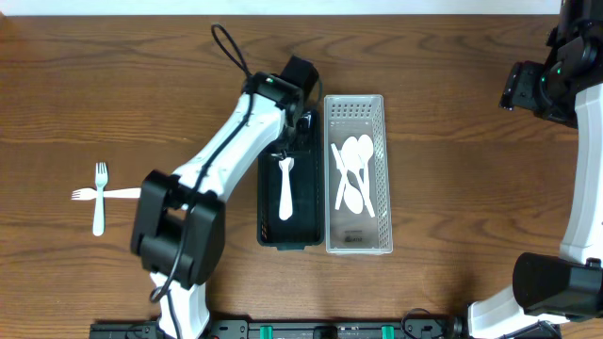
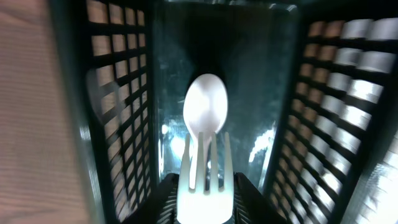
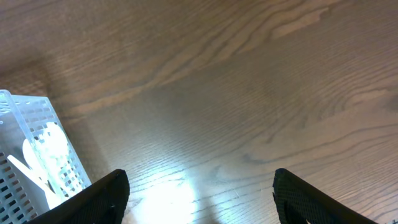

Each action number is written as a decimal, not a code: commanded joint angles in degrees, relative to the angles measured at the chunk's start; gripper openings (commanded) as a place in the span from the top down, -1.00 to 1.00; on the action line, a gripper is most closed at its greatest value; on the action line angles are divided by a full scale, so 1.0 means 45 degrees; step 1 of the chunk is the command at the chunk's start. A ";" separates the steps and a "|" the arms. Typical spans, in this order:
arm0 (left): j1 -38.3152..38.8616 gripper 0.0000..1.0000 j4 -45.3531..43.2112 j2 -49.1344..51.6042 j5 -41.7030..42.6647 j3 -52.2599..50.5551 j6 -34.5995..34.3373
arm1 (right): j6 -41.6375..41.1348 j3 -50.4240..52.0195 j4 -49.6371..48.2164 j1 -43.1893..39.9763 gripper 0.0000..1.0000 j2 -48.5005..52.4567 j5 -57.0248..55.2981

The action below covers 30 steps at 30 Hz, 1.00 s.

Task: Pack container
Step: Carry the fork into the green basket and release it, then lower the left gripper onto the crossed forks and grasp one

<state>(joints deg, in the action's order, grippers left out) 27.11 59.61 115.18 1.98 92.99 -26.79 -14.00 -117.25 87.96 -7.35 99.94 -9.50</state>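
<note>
My left gripper [image 2: 204, 198] reaches down into the black basket [image 1: 267, 235], letting go of a white fork [image 2: 204, 186] with the tines pointing away. Just beyond the tines, a white spoon [image 2: 205, 112] lies on the basket floor. From overhead, a white utensil [image 1: 285, 193] lies lengthwise in that basket below the left gripper [image 1: 285, 151]. The white basket [image 1: 358, 104] beside it holds several white spoons [image 1: 356, 174]. My right gripper [image 3: 199, 186] hangs open over bare wood, well right of the white basket [image 3: 31, 124].
Two white forks [image 1: 99, 195] lie crossed on the table at the left. The black basket's slatted walls [image 2: 118, 112] close in on both sides of the left gripper. The right arm [image 1: 542, 85] stands at the far right edge.
</note>
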 commanded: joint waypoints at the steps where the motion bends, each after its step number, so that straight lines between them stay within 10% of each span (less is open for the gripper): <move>1: -0.0010 0.43 0.0073 0.0199 -0.0248 -0.0039 0.0185 | -0.0010 -0.0015 0.0039 -0.0092 -0.54 -0.0185 -0.0024; 5: -0.0010 0.28 -0.0121 0.0034 -0.0253 -0.0034 0.0758 | -0.0010 -0.0010 0.0039 -0.0087 -0.54 -0.0185 -0.0024; 9: -0.0010 -0.27 -0.0170 -0.0588 -0.0364 -0.0015 0.1875 | 0.0087 -0.0015 0.0015 -0.0087 -0.55 -0.0185 -0.0024; 21: -0.0772 -0.62 0.1001 -0.5343 -0.3696 0.0010 0.3240 | 0.0185 -0.0015 -0.0024 -0.0112 -0.55 -0.0185 -0.0029; 30: -0.5751 -0.72 0.3395 -0.6785 -0.3682 -0.0155 0.3274 | 0.0185 -0.0010 -0.0039 -0.0112 -0.55 -0.0185 -0.0024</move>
<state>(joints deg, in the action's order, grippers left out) 6.76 73.84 83.90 -13.04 92.99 -12.99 -13.80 -117.25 87.81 -7.38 99.94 -9.47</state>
